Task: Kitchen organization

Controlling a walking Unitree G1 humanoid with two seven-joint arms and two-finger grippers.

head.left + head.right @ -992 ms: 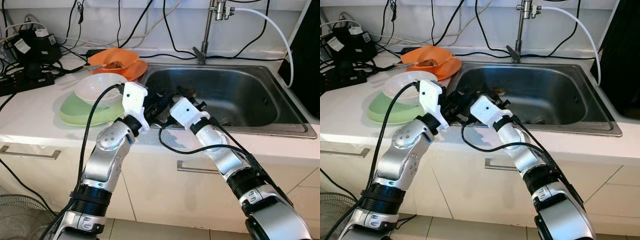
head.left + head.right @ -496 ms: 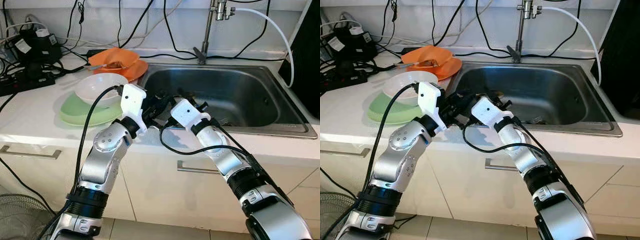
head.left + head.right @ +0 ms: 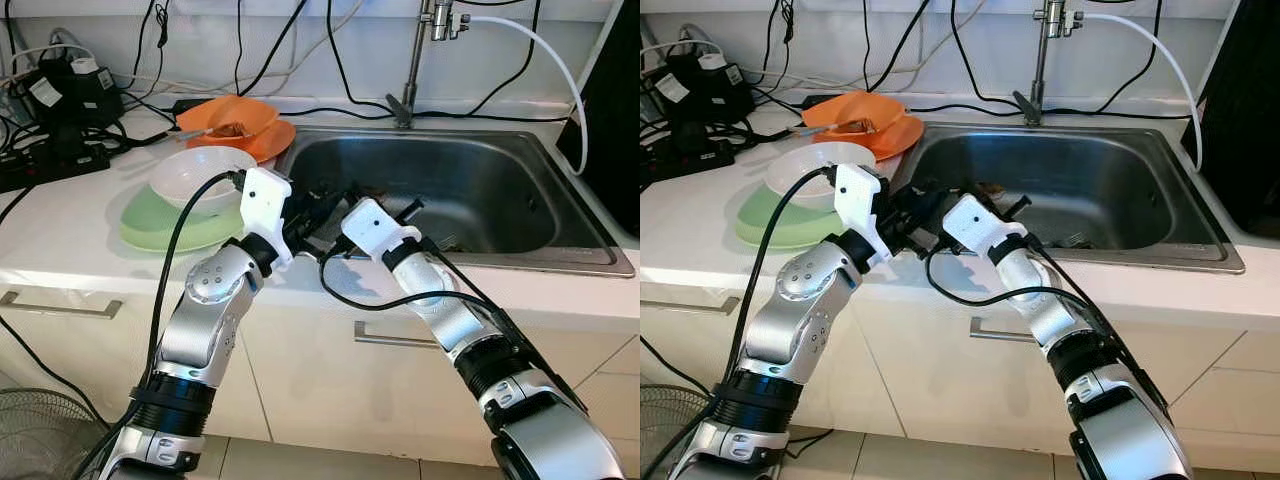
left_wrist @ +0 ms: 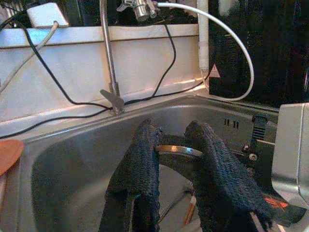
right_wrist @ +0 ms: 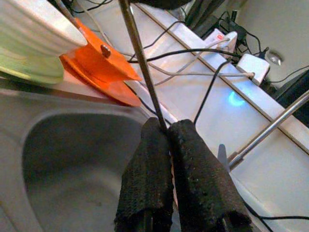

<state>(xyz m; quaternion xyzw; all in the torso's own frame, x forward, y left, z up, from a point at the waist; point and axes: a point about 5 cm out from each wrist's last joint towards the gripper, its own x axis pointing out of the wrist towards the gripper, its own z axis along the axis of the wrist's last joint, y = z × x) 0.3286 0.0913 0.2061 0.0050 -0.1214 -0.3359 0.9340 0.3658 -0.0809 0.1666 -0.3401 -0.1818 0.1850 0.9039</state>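
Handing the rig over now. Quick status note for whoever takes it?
Right end effector: shut on a thin metal rod, held over the sink.
Left end effector: fingers apart, beside the right one at the sink's front left edge; whether it grips anything is unclear.
White bowl sits on green plate; orange dishes behind, on the counter.
Done: rod picked up. Left: place it, then the dishes.

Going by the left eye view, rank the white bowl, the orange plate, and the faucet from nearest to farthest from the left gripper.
From the left gripper, at the sink's near left corner:
1. White bowl, just to its left on the green plate.
2. Orange plate, farther back on the counter, by the sink's left rim.
3. Faucet, at the back of the sink, to its right.
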